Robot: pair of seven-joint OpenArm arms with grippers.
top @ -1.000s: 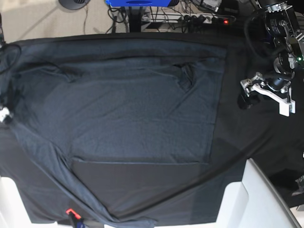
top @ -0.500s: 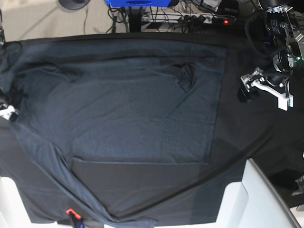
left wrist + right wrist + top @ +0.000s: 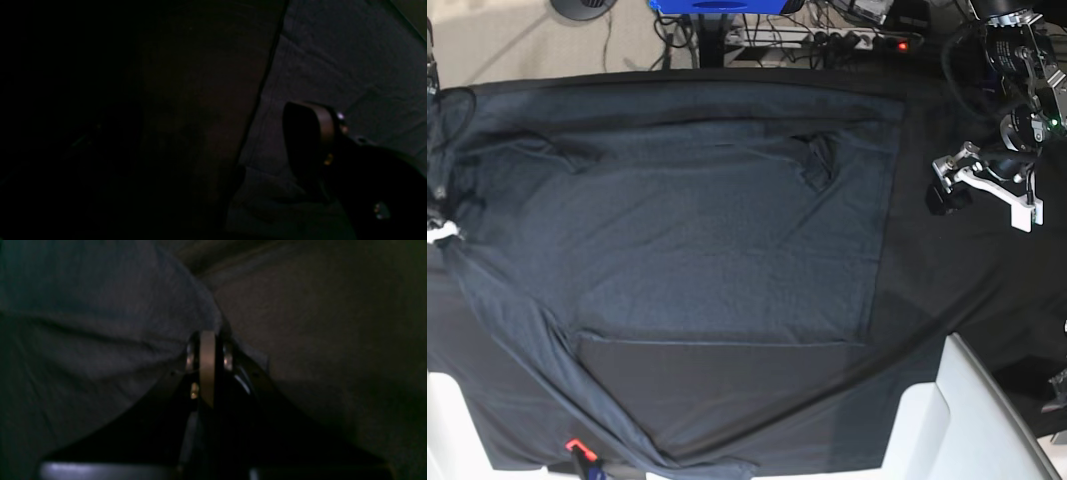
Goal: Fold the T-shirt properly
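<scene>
One dark charcoal-grey wrinkled knit T-shirt (image 3: 687, 240) lies spread flat on the black table-covering cloth (image 3: 957, 290), reaching its far and left edges. Two grippers show: the right gripper (image 3: 207, 340), at the left edge, is pressed together pinching the shirt's edge; the left gripper (image 3: 982, 195) hangs spread wide above the cloth's right side.

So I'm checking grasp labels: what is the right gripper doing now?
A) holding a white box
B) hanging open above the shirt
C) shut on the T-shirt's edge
C: in the right wrist view the right gripper has its jaws pressed together with the T-shirt fabric bunched at their tips.
</scene>
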